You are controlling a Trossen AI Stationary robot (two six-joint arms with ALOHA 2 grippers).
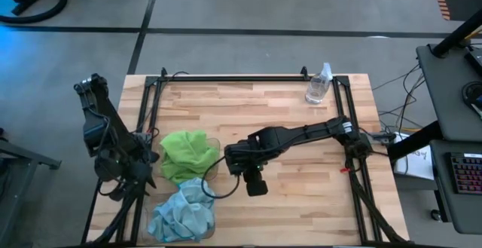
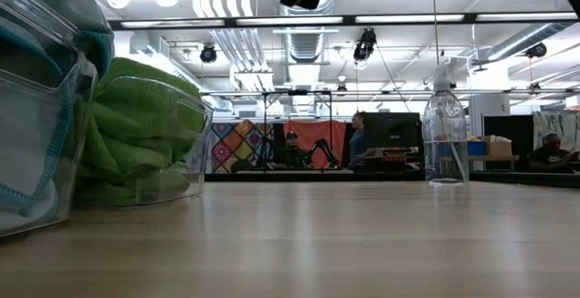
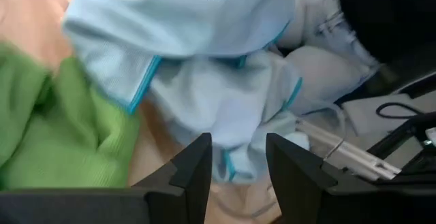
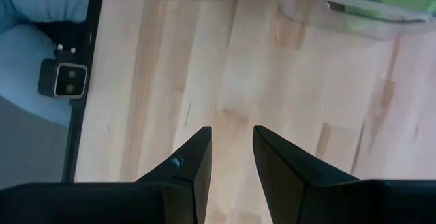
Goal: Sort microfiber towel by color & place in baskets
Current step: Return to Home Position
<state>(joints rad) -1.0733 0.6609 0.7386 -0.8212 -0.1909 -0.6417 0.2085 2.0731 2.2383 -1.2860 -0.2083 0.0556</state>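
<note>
Lime green microfiber towels (image 1: 187, 156) lie piled in one clear basket (image 1: 215, 157) at the table's left. Pale blue towels (image 1: 181, 214) fill the second basket (image 1: 212, 225), nearer the front edge. Both piles also show in the left wrist view, the blue towels (image 3: 204, 60) and the green towels (image 3: 61, 129). My left gripper (image 3: 238, 142) stands open beside the table's left edge (image 1: 134, 174), slanting down toward the baskets with nothing between its fingers. To the right of the baskets, my right gripper (image 1: 256, 186) hangs open above bare wood (image 4: 231, 132).
A clear spray bottle (image 1: 318, 86) stands at the far right of the table (image 2: 446, 135). Black frame rails (image 1: 241, 77) run along the table's far and side edges. Bare wood lies between the baskets and the right edge.
</note>
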